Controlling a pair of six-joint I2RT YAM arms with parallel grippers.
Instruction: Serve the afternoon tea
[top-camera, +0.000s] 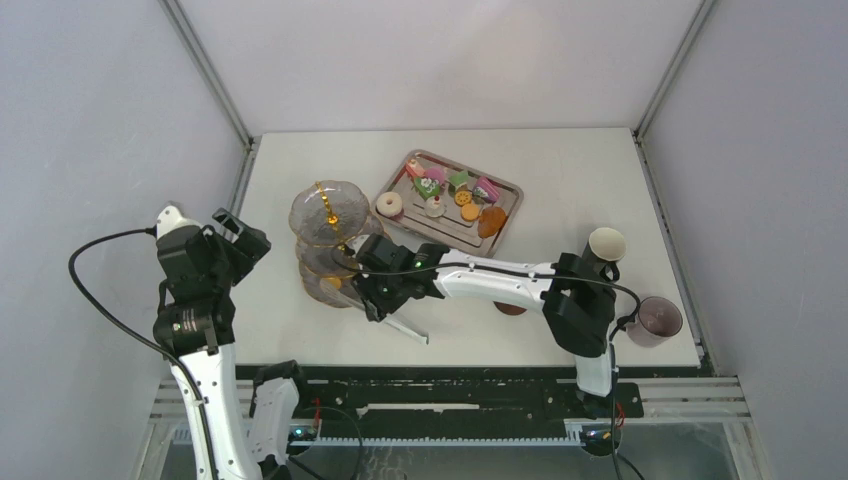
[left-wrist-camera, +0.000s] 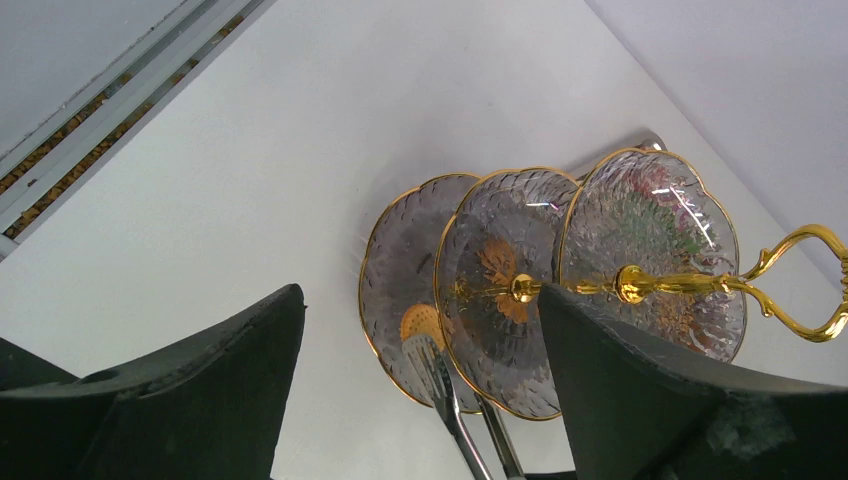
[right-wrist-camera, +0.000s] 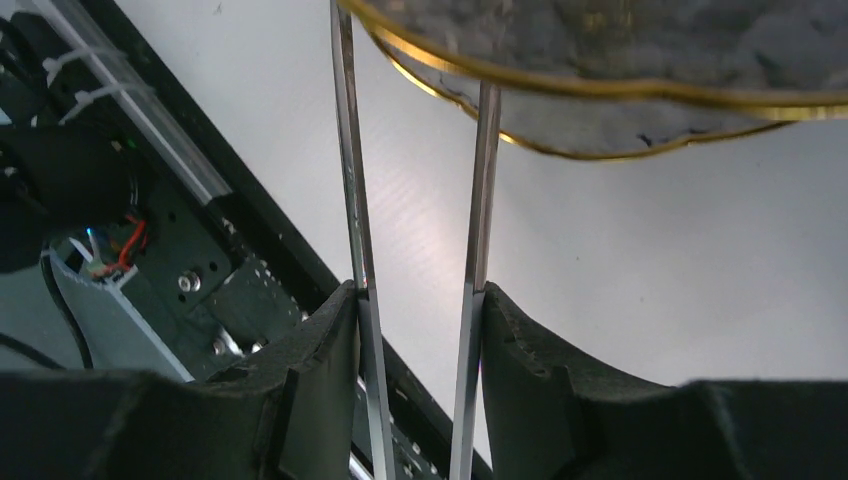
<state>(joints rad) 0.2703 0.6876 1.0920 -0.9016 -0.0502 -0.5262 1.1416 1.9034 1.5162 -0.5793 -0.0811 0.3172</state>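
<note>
Left fingers (left-wrist-camera: 200, 395): spread wide with nothing between them, held off to the left of the stand and facing it.
Right fingers (right-wrist-camera: 320, 390): closed on the long metal tongs (right-wrist-camera: 352, 200), one blade pressed against each inner face; arm stretched across to the stand.
Tongs tips: reaching in under the rim of the middle tier, down on the lowest tier at an orange round cookie (left-wrist-camera: 420, 322); cannot tell whether clamping it or only touching.
Three-tier clear glass stand with gold pole (top-camera: 308, 222): standing on the white worktop (top-camera: 560, 160), just left of the rectangular steel tray (top-camera: 512, 195).
Middle tier: an orange patch showing through the glass; cannot tell which tier it lies on.
Tray contents: small colourful cakes (top-camera: 430, 185), orange round cookies (top-camera: 470, 211), and a white ring donut (top-camera: 389, 205) at the end nearest the stand.
Cups: white cup (top-camera: 606, 244) and mauve cup (top-camera: 657, 320) near the right edge of the worktop, well apart from the stand; mauve one nearer the arm bases.
Brown round coaster (top-camera: 510, 309): on the worktop, partly hidden under the right arm, between stand and cups.
</note>
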